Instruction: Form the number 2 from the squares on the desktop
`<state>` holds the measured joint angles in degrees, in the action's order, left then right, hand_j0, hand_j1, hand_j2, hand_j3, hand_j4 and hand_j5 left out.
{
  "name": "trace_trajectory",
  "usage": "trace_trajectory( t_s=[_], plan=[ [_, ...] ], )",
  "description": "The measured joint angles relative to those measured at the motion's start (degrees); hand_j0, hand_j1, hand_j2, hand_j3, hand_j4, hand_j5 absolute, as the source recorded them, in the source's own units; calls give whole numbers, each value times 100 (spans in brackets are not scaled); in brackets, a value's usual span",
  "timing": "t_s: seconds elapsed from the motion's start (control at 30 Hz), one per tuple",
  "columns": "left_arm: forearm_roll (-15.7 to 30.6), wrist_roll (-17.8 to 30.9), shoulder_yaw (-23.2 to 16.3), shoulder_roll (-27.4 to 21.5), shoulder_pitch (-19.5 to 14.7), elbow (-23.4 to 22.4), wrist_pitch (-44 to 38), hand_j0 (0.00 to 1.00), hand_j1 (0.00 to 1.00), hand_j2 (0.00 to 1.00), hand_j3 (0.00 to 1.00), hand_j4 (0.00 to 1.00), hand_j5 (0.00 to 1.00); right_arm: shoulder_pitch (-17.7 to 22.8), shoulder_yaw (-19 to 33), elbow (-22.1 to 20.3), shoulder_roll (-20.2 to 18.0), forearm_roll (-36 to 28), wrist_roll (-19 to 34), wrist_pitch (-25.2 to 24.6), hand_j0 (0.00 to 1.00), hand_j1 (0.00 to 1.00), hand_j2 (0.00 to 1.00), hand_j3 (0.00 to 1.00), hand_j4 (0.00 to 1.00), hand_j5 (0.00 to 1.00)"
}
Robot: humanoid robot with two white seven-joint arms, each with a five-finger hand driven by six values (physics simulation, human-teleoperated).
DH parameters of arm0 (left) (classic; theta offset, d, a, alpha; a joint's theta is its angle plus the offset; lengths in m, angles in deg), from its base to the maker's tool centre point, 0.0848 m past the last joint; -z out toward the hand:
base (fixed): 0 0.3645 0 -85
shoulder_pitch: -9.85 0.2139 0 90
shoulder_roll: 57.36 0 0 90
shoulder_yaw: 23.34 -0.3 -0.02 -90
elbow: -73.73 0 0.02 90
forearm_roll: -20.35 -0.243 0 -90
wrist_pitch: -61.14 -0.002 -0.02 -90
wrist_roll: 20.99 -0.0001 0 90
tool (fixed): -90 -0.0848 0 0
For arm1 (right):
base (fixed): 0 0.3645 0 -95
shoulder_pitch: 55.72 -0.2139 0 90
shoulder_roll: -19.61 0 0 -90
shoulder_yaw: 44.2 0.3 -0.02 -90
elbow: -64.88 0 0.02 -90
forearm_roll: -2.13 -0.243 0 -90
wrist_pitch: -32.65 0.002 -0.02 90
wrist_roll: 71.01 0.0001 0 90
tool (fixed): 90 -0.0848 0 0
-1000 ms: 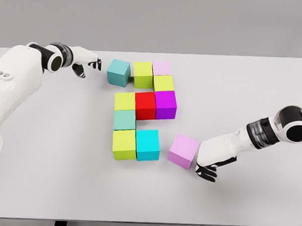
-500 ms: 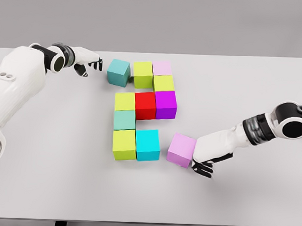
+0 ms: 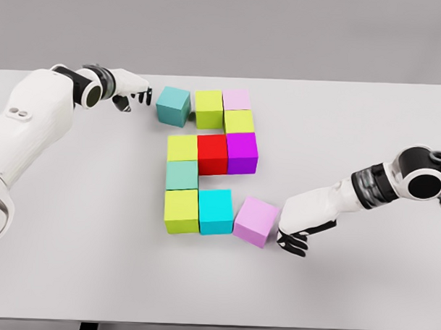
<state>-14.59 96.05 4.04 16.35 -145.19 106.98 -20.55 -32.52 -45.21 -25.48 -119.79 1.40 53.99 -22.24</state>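
Several coloured cubes lie grouped on the white table (image 3: 352, 126). In the top row a teal cube (image 3: 172, 105) stands slightly apart from a lime cube (image 3: 208, 109) and a pale pink cube (image 3: 236, 100). The bottom row is a lime cube (image 3: 181, 211), a cyan cube (image 3: 215, 211) and a violet cube (image 3: 255, 220), which is turned slightly and nearly touches the cyan one. My right hand (image 3: 292, 237) rests against the violet cube's right side with relaxed fingers, holding nothing. My left hand (image 3: 136, 95) hovers just left of the teal cube, open.
Between the rows sit a lime cube (image 3: 239, 122), a yellow-green cube (image 3: 183, 148), a red cube (image 3: 212, 153), a magenta cube (image 3: 242, 152) and a mint cube (image 3: 182, 175). Bare tabletop lies to the right and along the front edge.
My right hand has slid the violet cube leftward, closing the gap to the cyan cube. My left hand has crept slightly right toward the teal cube.
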Motion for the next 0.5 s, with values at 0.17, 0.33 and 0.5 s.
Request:
trace_trajectory(
  t_s=[0.17, 0.33, 0.5],
  plan=[
    [15, 3, 73, -6, 18, 82, -2, 65, 65, 65, 65, 65, 65, -9, 1, 90, 49, -2, 0, 0, 14, 14, 14, 14, 14, 14],
    [39, 6, 161, -32, 35, 140, -2, 65, 65, 65, 65, 65, 65, 0, 1, 316, 44, -1, 0, -1, 14, 14, 14, 14, 14, 14],
    [32, 23, 191, -24, 35, 164, -3, 65, 65, 65, 65, 65, 65, 9, 61, 446, 38, -8, 0, 0, 14, 14, 14, 14, 14, 14]
  ],
)
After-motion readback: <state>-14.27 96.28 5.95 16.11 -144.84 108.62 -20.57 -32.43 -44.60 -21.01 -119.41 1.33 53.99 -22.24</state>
